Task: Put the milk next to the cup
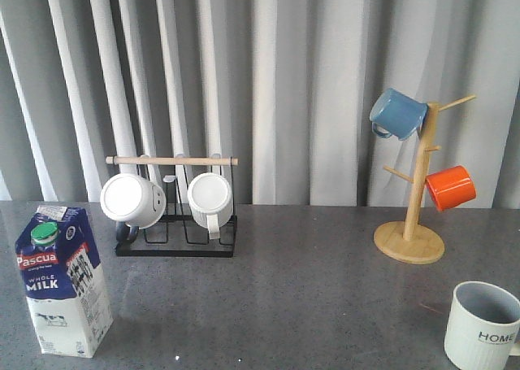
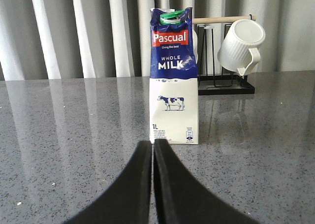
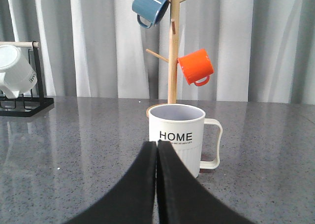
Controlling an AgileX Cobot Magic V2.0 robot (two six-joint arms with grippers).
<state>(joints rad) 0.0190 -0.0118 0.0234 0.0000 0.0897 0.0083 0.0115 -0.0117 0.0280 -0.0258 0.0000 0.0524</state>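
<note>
Since the milk (image 1: 63,280) stands at the lower left of the front view and the cup (image 1: 483,325) sits at the lower right corner, well apart from it, the task is not started yet, as far as I can judge. Nothing is done: the carton is upright on the table (image 1: 276,297), untouched, with the green cap on top.

Left wrist view: the left gripper (image 2: 152,152) has its fingers pressed together, holding nothing, and the milk is just in front of the tips, approx. centred. Right wrist view: the right gripper (image 3: 157,152) is also closed and empty, pointing at the cup, w/ the "HOME" print facing it and the handle at the right of the frame.

What is left, in my judgement: open the left gripper, take the carton, carry it across the table to the right side, and set it down beside the cup w/o knocking it.
</note>
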